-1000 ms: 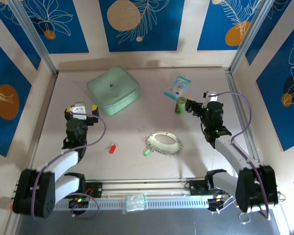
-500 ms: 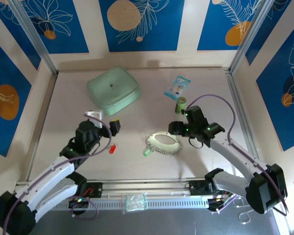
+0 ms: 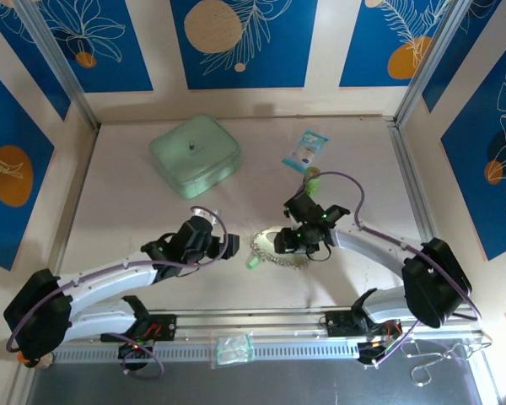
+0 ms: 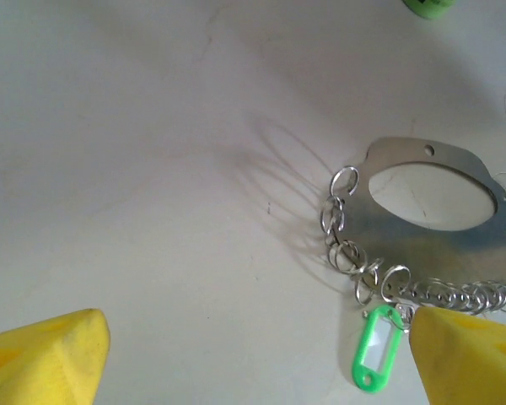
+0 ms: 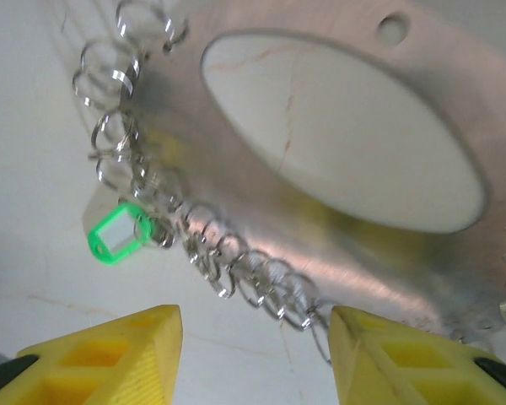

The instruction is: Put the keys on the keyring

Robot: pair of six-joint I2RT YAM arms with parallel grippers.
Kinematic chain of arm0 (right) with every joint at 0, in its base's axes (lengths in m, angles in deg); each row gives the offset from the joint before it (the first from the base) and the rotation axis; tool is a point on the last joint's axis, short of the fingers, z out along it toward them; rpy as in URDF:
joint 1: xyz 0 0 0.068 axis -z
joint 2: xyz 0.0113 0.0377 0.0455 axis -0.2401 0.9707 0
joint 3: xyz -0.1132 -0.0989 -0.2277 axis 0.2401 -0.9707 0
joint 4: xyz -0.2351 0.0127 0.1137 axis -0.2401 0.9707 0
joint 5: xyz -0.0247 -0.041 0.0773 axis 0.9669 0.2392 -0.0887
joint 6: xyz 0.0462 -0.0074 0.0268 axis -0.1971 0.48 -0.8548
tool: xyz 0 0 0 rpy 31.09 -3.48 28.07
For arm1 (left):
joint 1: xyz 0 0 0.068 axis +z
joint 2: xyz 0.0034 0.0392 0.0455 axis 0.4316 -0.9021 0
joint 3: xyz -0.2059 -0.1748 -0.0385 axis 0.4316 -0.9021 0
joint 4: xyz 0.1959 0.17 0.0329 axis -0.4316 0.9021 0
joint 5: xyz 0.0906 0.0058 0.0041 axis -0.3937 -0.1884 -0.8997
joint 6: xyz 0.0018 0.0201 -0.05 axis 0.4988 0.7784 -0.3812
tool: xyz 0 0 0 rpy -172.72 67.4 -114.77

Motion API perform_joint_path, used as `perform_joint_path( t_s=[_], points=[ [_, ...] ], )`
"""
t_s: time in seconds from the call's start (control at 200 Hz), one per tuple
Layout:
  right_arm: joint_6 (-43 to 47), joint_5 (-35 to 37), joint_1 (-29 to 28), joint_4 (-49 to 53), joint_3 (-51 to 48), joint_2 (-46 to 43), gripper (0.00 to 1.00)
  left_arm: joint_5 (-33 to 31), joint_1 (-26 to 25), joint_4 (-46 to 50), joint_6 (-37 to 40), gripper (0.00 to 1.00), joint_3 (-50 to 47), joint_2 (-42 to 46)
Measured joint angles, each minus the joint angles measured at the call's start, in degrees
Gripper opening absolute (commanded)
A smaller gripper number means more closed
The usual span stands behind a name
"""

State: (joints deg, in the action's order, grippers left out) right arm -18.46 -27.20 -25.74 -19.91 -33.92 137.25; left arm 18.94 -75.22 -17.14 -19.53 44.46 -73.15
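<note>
The keyring [image 3: 270,253] lies flat near the table's middle. Close up it is a silvery plate [image 4: 455,228] with an oval opening and a fringe of small wire rings [image 5: 236,257]. A green key [image 3: 252,262] [image 4: 377,359] [image 5: 116,236] lies at the fringe's left end, touching the rings; I cannot tell whether it is linked to them. My left gripper [image 3: 223,246] [image 4: 253,371] hovers open just left of the ring, its right finger [image 4: 472,359] beside the green key. My right gripper [image 3: 288,243] [image 5: 257,354] is open, low over the ring, straddling the fringe.
A mint-green pouch [image 3: 196,156] sits at the back left. A blue packet [image 3: 307,150] and a small green cylinder [image 3: 314,179] [image 4: 430,7] stand behind the right arm. Metal rails border the table on both sides and along the front.
Both arms swung inward from the table's sides to the ring. The left arm now covers the spot where a red key lay. The left jaws narrowed slightly.
</note>
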Motion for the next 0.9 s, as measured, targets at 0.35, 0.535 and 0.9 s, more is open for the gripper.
perform_joint_path(
  t_s=[0.35, 0.535, 0.9],
  points=[
    [0.74, -0.66, -5.25, 2.14, 1.25, 7.32, 0.50, -2.38, -0.90, -3.21, -4.22, 0.92, -0.07, -4.33],
    [1.11, 1.05, -7.91, 2.12, 4.72, 10.19, 0.49, -2.82, -1.20, -3.89, -4.68, 0.92, -0.28, -4.20],
    [1.81, 8.09, -10.69, 2.05, 9.35, 16.44, 0.38, -4.26, -1.29, -5.05, -6.19, 0.92, -3.45, 0.72]
  ],
)
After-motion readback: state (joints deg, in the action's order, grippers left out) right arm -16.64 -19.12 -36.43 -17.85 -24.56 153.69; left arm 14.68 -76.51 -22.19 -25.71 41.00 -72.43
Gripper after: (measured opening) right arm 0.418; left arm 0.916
